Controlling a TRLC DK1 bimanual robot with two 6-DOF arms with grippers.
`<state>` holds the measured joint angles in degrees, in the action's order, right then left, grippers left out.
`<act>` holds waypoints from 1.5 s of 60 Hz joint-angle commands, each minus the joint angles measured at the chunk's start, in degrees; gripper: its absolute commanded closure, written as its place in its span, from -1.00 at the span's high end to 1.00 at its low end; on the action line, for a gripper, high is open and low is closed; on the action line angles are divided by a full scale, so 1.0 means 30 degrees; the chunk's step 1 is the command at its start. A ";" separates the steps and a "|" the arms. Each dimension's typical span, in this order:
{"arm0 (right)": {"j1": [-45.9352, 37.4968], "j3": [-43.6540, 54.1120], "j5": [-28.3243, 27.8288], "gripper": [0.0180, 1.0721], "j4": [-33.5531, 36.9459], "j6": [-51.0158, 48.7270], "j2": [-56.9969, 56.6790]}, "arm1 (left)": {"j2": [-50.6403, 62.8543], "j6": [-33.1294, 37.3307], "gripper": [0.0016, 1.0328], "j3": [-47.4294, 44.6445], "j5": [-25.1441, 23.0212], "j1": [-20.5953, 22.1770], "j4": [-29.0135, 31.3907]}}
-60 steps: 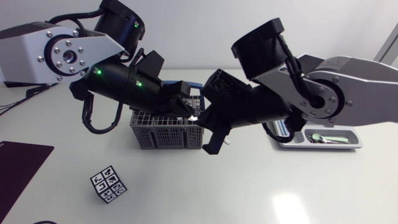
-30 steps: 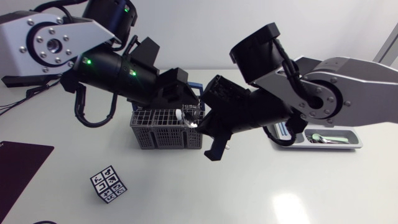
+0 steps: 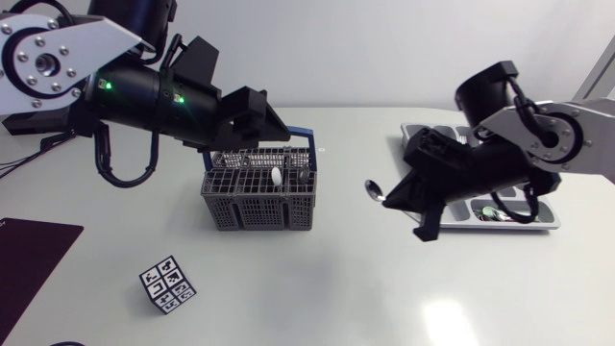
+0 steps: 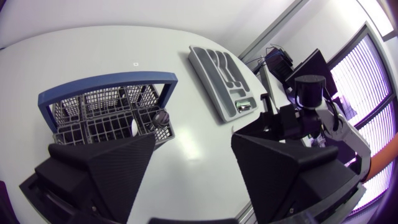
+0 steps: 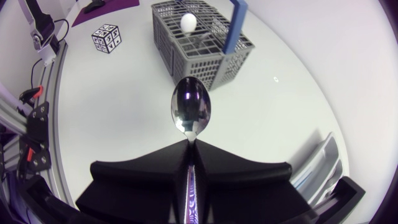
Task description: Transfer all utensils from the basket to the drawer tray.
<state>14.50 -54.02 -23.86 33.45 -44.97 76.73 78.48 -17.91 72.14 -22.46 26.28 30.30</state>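
Carry step: right gripper (image 3: 392, 199) fingers clenched on spoon (image 3: 371, 189), right of centre, between basket (image 3: 258, 207) and drawer tray (image 3: 548, 223). Left gripper (image 4: 193, 140) fingers spread. Next: align spoon over tray, release.

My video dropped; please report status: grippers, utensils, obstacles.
Right gripper shut on spoon, between basket and drawer tray. Left gripper open near basket. More utensils in basket. No obstacle seen.

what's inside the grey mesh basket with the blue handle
A white oval-ended utensil and a dark round-ended one stand inside; the walls of the grey mesh basket hide their lower parts.
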 commanded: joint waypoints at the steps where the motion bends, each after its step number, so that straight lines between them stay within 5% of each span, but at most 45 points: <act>1: -0.2051 0.0370 -0.0544 -0.89 0.0773 -0.3232 -0.0088 | 0.0413 0.0756 0.67 -0.0550 0.0220 -0.0265 -0.0111; 29: -1.1543 -0.2531 -0.0397 -0.89 0.2092 -1.4336 0.5596 | 0.0823 0.1869 0.67 -0.2103 0.2183 0.0057 -0.1371; 67: -1.3652 -0.3556 0.3997 -0.88 -0.2713 -1.8555 1.0166 | 0.1263 0.1898 0.67 -0.2572 0.2857 0.0643 -0.1664; 78: -1.3594 -0.2326 0.4085 0.00 -0.5262 -1.8320 0.9053 | 0.1556 0.1898 0.67 -0.2542 0.3004 0.0731 -0.1664; 90: -1.3506 -0.2326 0.3821 0.39 -0.5086 -1.6270 0.7207 | 0.1937 0.1810 0.66 -0.2337 0.3179 0.0936 -0.1664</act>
<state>-26.63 -61.63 -12.10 18.00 -96.75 101.67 82.89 -13.02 66.24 -13.15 28.38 25.43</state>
